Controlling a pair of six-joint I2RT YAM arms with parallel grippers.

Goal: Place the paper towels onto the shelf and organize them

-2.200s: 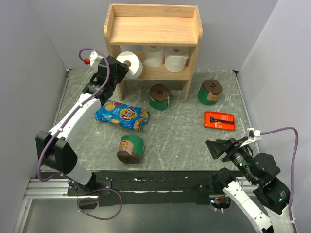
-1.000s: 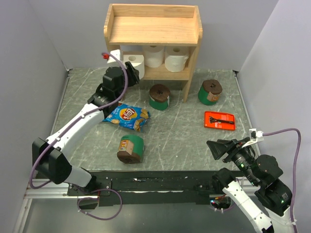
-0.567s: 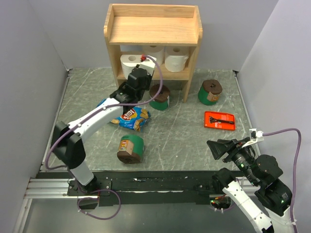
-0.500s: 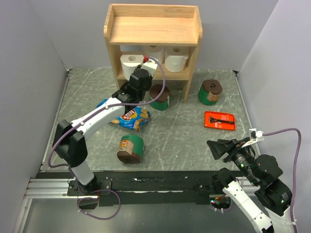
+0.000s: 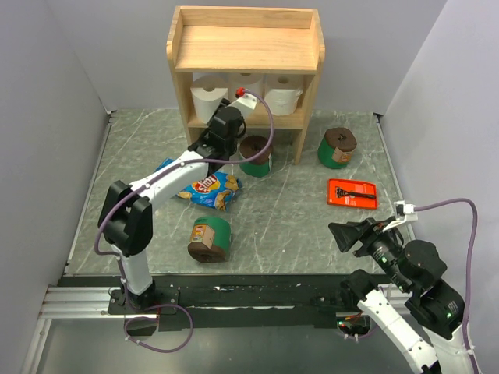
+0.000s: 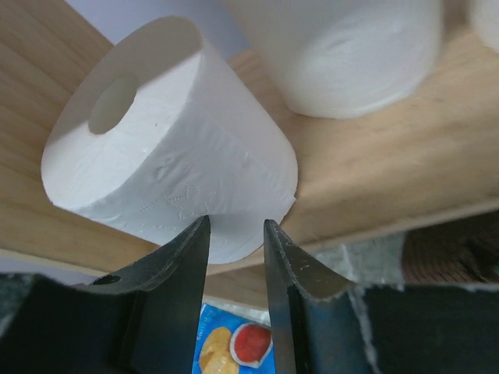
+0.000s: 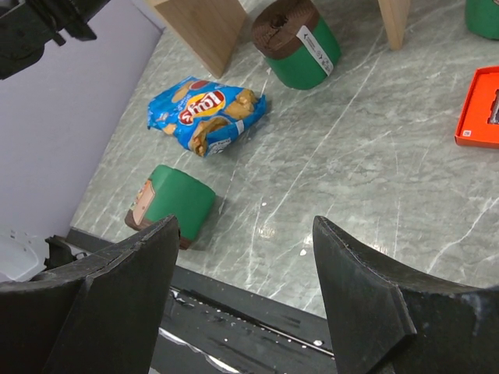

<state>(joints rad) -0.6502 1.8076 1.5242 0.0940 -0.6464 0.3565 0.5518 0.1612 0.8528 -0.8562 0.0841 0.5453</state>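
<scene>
The light-wood shelf (image 5: 246, 48) stands at the back. Three white paper towel rolls stand on its lower tier: left (image 5: 207, 100), middle (image 5: 248, 83), right (image 5: 282, 98). Three green-wrapped rolls are on the table: one by the shelf's front (image 5: 256, 156), one right of the shelf (image 5: 337, 147), one lying near the front (image 5: 209, 238). My left gripper (image 5: 224, 115) is just in front of the lower tier. In the left wrist view its jaws (image 6: 236, 222) stand a narrow gap apart and empty, just below the left white roll (image 6: 168, 148). My right gripper (image 5: 348, 234) is wide open and empty over the near right.
A blue chip bag (image 5: 199, 185) lies left of centre, under my left arm. A flat orange razor package (image 5: 353, 192) lies at the right. The shelf's top board has nothing on it. In the right wrist view I see the chip bag (image 7: 207, 113) and the near green roll (image 7: 173, 204).
My left arm swung right in front of the shelf's lower tier, and its gripper closed a little. The right arm barely moved.
</scene>
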